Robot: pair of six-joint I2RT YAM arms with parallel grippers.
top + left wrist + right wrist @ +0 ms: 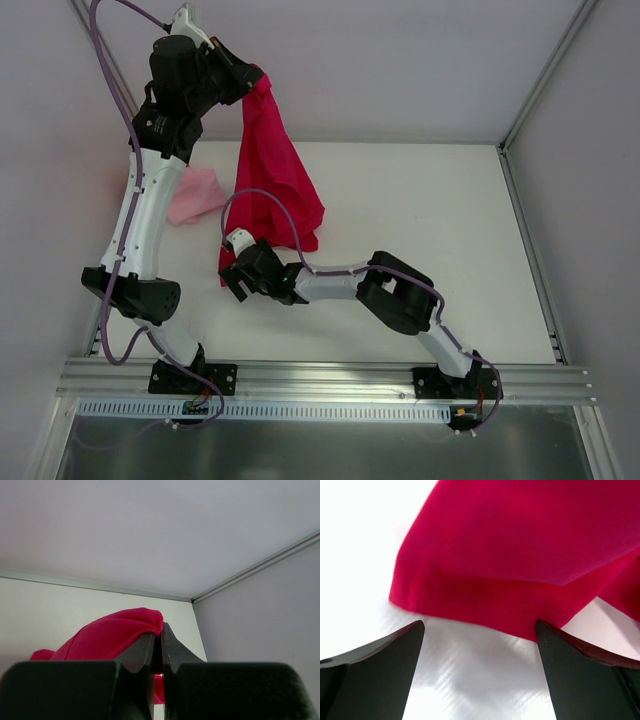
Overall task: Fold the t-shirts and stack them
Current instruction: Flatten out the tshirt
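**Crimson shirt hanging from 1 grip, 2nd grip not yet taken**

The left gripper (161,631) is pinched fully closed on a fold of the crimson t-shirt (272,170). It holds the shirt high over the far left of the table (430,220), so the cloth hangs in a long drape with its lower end bunched on the surface. The right gripper (480,626) sits low at that lower end, its 2 fingers spread wide and holding nothing. The hem lies just beyond the fingertips.

I judge this to be the spreading-out step, before any fold, since the shirt needs a 2nd hold to be stretched flat. The next move calls for the right gripper to advance onto the hem and close on it. It must go low enough to catch the cloth without shoving it along the table.

The pink t-shirt (195,195) lies near the left arm, which partly hides it, so I cannot tell whether it is neatly folded. No orange shirt shows in any view. The part of the crimson shirt pinched above is possibly a shoulder, but the bunching hides it.
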